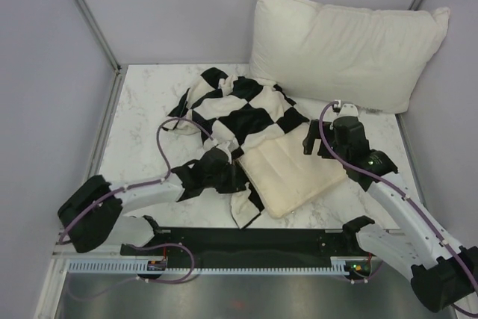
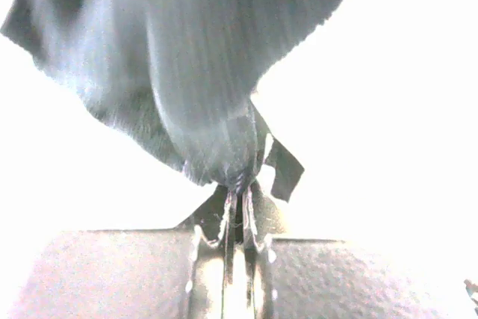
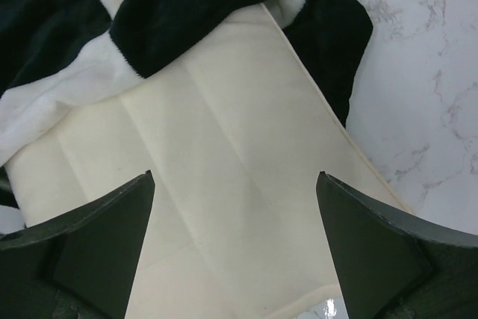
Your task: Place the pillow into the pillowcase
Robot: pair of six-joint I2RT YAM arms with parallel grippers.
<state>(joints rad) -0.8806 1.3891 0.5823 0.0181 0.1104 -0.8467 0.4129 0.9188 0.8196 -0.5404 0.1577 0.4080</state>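
The left gripper [image 2: 237,188] is clenched on a fold of the pillowcase [image 1: 237,113] at the left edge of the pillow [image 1: 290,173], likely pinning or lifting the case's opening so the pillow has a mouth to slide into. The right gripper [image 3: 233,178] hangs released, jaws wide, just above the pillow's bare part, seemingly set to grab and push it. The pillow lies flat, 1 end covered by the checkered fabric; inside it or just under it, cannot tell.
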